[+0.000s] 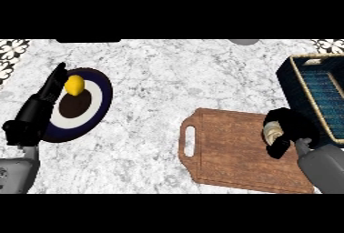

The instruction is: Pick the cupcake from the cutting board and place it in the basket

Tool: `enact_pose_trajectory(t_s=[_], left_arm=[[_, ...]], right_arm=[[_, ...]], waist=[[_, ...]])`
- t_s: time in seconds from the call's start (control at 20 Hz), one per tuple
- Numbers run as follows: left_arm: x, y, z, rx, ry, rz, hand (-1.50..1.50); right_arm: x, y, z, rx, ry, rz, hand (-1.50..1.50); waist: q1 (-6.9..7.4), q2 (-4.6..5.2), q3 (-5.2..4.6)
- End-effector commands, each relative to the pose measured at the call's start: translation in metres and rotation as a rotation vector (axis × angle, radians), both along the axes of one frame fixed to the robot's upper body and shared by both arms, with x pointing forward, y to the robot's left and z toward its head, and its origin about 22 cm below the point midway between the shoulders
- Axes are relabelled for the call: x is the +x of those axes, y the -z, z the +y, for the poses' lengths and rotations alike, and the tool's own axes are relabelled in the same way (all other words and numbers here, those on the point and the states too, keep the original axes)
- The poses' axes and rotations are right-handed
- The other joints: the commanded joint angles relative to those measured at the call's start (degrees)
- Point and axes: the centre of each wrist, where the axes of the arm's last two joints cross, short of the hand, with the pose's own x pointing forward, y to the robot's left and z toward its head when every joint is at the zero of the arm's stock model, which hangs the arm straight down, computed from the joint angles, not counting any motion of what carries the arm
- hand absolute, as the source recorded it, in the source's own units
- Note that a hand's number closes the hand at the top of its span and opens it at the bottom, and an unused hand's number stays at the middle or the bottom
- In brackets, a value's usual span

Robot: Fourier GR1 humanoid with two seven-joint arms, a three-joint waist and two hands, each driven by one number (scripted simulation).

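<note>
The cupcake sits at the right end of the cutting board, with the right hand curled round it, so the basket lies just beyond, up and to the right. Its near wall stands between hand and interior. The left hand rests open beside the plate carrying a lemon, far across the bench.

On the table, my board lies right of the plate; a lemon sits on that plate, the basket behind the board's right end.
</note>
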Motion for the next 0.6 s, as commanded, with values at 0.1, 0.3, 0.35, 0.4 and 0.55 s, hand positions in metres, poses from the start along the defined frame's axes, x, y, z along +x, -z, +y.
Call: enact_pose_trajectory(t_s=[0.1, 0.3, 0.35, 0.4, 0.55], left_arm=[[-0.002, -0.001, 0.004, -0.007, -0.017, -0.005, 0.0], [0.0, -0.003, 0.005, -0.018, -0.024, -0.012, 0.0], [-0.005, 0.001, 0.011, -0.004, -0.029, -0.003, 0.0], [-0.005, 0.0, 0.008, -0.011, -0.024, -0.009, 0.0], [-0.005, 0.002, 0.007, -0.023, -0.016, -0.007, 0.0]], right_arm=[[-0.003, -0.056, -0.107, -0.152, -0.127, -0.069, 1.5], [-0.009, -0.101, -0.163, -0.192, -0.193, -0.204, 1.5], [-0.011, -0.108, -0.179, -0.195, -0.166, -0.24, 1.5], [-0.011, -0.127, -0.189, -0.196, -0.184, -0.301, 1.5], [-0.012, -0.156, -0.215, -0.105, -0.17, -0.529, 1.5]], waist=[[-1.68, 0.91, 0.89], [-2.37, 1.01, 1.06], [-1.11, 1.32, 1.14], [-1.07, 0.89, 1.13], [-1.06, 1.2, 1.24]])
